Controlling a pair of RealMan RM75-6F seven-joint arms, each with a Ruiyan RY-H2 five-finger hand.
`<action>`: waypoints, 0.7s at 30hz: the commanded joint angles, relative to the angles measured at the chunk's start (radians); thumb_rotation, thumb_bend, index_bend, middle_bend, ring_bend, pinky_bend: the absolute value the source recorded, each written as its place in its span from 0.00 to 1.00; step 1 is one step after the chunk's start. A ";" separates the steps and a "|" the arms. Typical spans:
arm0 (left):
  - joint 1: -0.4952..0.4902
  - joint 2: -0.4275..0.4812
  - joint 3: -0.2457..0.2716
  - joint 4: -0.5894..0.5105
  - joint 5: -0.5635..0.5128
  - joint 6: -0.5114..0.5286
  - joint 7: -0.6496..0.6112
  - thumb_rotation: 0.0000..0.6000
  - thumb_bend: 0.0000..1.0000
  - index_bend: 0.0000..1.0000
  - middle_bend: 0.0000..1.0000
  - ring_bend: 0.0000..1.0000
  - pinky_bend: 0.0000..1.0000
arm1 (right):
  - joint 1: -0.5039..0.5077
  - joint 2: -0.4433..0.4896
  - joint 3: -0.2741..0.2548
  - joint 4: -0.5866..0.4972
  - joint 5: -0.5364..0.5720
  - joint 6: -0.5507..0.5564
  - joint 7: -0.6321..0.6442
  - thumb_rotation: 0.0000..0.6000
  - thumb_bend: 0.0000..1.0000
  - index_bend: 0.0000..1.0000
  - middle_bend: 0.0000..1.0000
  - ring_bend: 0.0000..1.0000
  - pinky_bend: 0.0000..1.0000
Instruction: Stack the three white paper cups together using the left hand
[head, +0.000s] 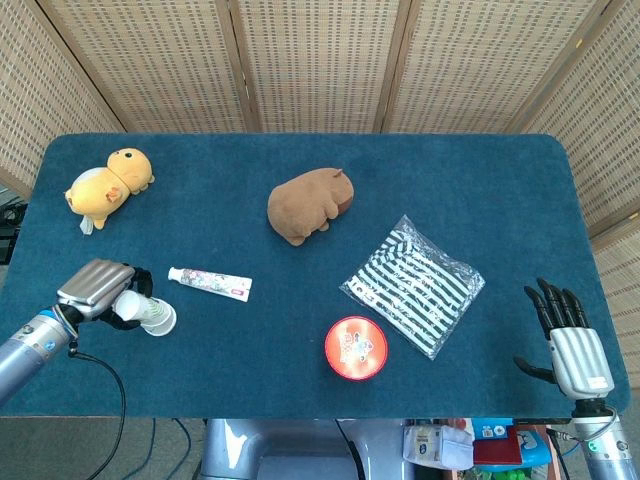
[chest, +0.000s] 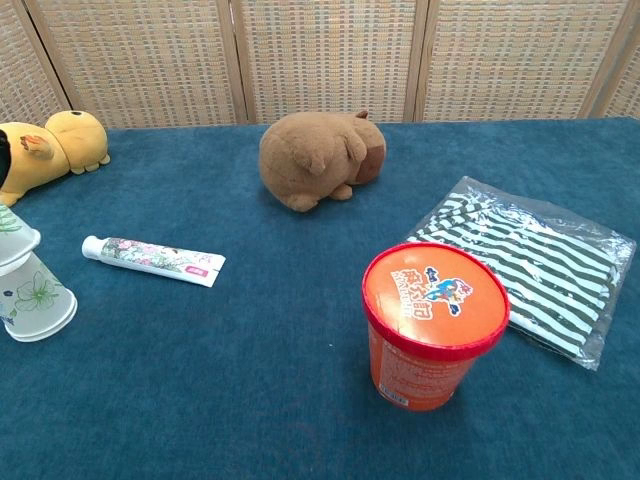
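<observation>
Our left hand (head: 97, 289) has a brushed silver back plate and dark fingers, on a silver-grey arm (head: 28, 343) with a blue band at the wrist; a black cable (head: 105, 375) trails from it. Our right hand (head: 567, 337) matches: black fingers (head: 556, 300), a ribbed silver back, a green light below the wrist.

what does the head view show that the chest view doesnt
Only the head view shows the left hand holding a paper cup over the upside-down cup, and the right hand, open, over the table by its near right corner.

Only the chest view shows the side of the orange tub and the flower print on the upside-down cup.

Both show the brown plush, yellow plush, toothpaste tube, striped bag and blue table.
</observation>
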 joint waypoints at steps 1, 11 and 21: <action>0.022 0.012 0.012 0.030 0.035 0.010 -0.035 1.00 0.36 0.69 0.46 0.40 0.54 | 0.000 0.000 -0.001 -0.002 -0.002 0.001 -0.002 1.00 0.05 0.00 0.00 0.00 0.00; 0.023 -0.050 0.016 0.103 0.045 0.005 -0.065 1.00 0.36 0.69 0.44 0.39 0.54 | -0.002 0.002 -0.001 -0.008 -0.005 0.007 -0.005 1.00 0.05 0.00 0.00 0.00 0.00; 0.015 -0.101 0.018 0.124 0.038 0.016 -0.033 1.00 0.36 0.69 0.41 0.36 0.51 | -0.002 0.002 0.000 -0.005 -0.002 0.005 -0.001 1.00 0.05 0.00 0.00 0.00 0.00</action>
